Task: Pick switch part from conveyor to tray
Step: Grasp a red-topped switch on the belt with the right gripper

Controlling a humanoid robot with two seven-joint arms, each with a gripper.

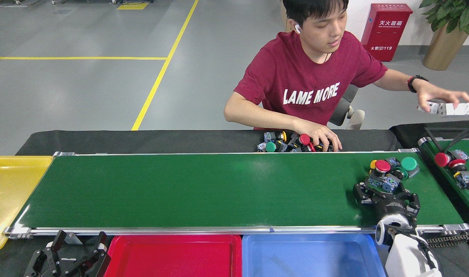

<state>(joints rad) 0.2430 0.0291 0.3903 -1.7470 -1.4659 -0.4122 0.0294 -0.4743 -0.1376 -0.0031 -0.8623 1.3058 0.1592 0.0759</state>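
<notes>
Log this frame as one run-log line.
phase: reach | right gripper: open, over switch cluster on conveyor | left gripper: open, idle | red tray, blue tray: empty

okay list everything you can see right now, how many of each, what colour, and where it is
conveyor: one, dark green, across the middle
switch parts: small cluster, red, green and yellow caps, right end of conveyor
loose switch parts: pile, mixed colours, on black cloth behind the belt
second belt: one, green, far right, carrying switch parts
trays: yellow left, red and blue in front
person: one, dark red shirt, behind the belt
left gripper: bottom left, jaws open
right gripper: jaws open at the cluster
</notes>
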